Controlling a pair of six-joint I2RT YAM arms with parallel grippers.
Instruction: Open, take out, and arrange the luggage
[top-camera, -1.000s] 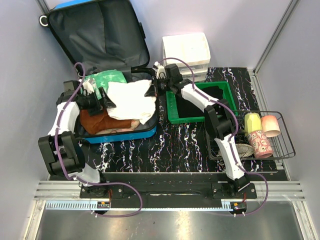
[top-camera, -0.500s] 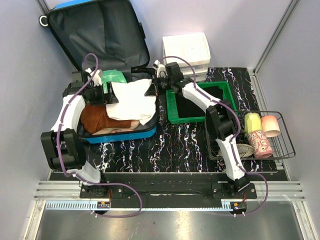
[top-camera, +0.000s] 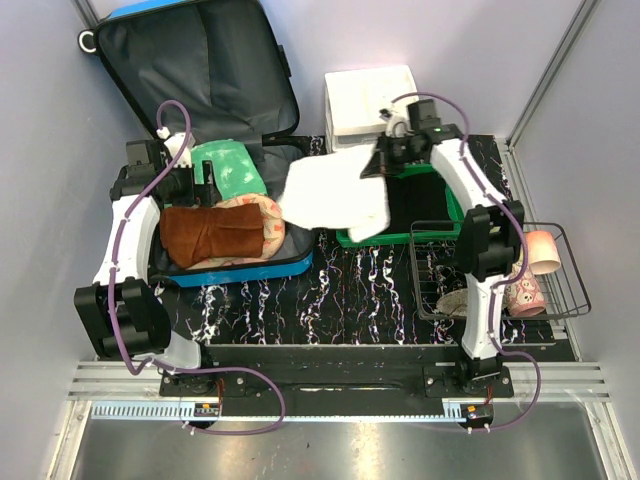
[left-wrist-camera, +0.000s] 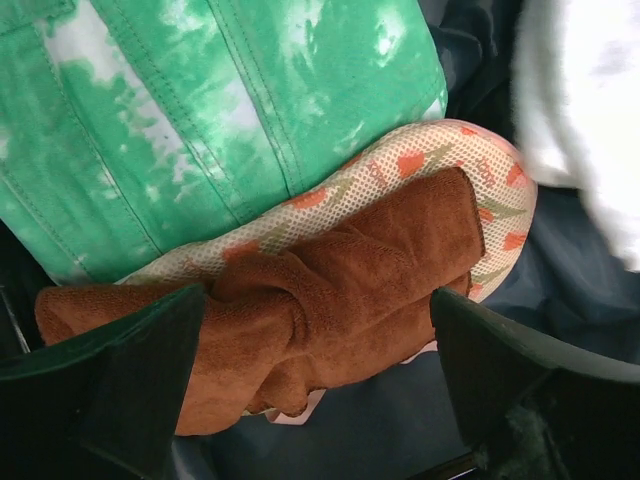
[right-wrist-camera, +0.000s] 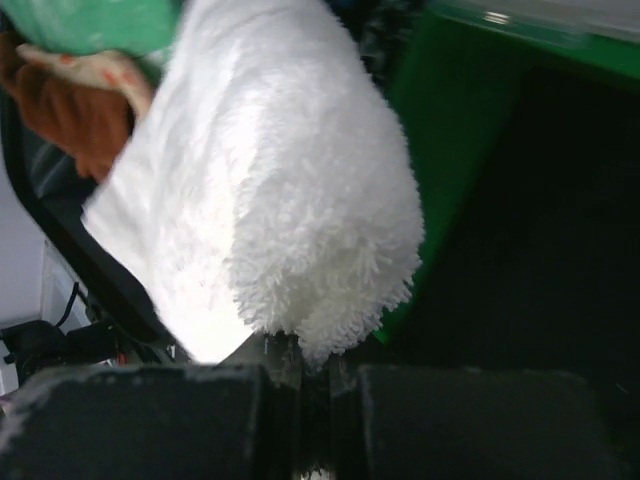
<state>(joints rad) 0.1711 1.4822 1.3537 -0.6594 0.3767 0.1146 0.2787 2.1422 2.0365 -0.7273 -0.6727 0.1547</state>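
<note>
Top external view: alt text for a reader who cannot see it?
The right tool grips a white towel, held across the gap between the open blue suitcase and green tray. The left tool hangs open over a brown cloth in the suitcase.

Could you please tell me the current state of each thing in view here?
luggage: open, lid leaning back, clothes inside.
white towel: in the air, hanging from the right gripper, between luggage and green tray.
right gripper: shut on the white towel.
left gripper: open, held above the brown cloth.
brown cloth: folded, lying in the luggage.
green garment: lying in the luggage.
</note>
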